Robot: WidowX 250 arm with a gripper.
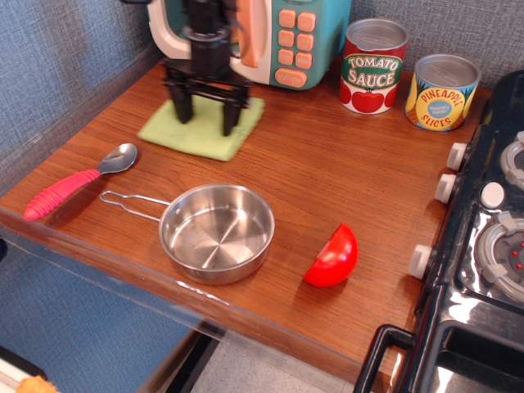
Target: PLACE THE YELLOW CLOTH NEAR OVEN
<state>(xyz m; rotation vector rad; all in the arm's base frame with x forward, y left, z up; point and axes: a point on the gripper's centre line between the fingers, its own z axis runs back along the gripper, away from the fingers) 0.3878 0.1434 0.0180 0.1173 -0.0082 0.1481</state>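
The yellow cloth lies flat on the wooden table, just in front of the left part of the oven, a teal and cream toy microwave with peach buttons at the back. My gripper stands upright over the cloth. Its jaws are spread wide, and both black fingertips press down on the cloth's back half. The arm hides part of the oven's door.
A steel pan sits near the front edge, with a red-handled spoon to its left and a red half-round toy to its right. A tomato sauce can and a pineapple can stand at the back right. The black stove is at the right.
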